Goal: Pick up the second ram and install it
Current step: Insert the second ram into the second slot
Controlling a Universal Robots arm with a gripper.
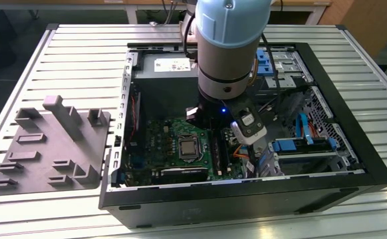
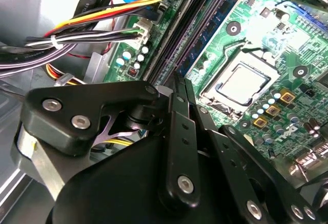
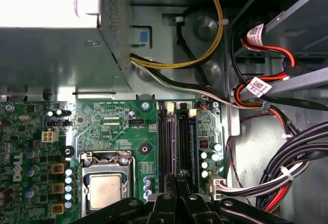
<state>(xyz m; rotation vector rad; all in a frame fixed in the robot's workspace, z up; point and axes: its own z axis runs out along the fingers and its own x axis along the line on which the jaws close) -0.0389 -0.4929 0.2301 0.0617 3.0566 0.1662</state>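
Entry, open computer case (image 1: 352, 164) on a slatted table (image 1: 80, 50):

- Contents: we list a green motherboard (image 3: 113, 121), a processor socket (image 3: 105, 188), long dark memory slots (image 3: 174, 137), and a bundle of black cables (image 3: 297, 162).
- Labels: we note white printed tags (image 3: 259, 86) on the red and orange leads and a white sticker (image 1: 175, 64) on the power supply.
- Arm (image 1: 230, 50): reaches down into the case.
- Gripper (image 3: 179, 180): fingers drawn narrow, tips right over the memory slots in both wrist views.
- The second ram: we cannot tell it apart from the dark slots under the fingertips.
- Grey tray (image 1: 48, 149): beside the case, at the exterior view's left, with upright blocks.
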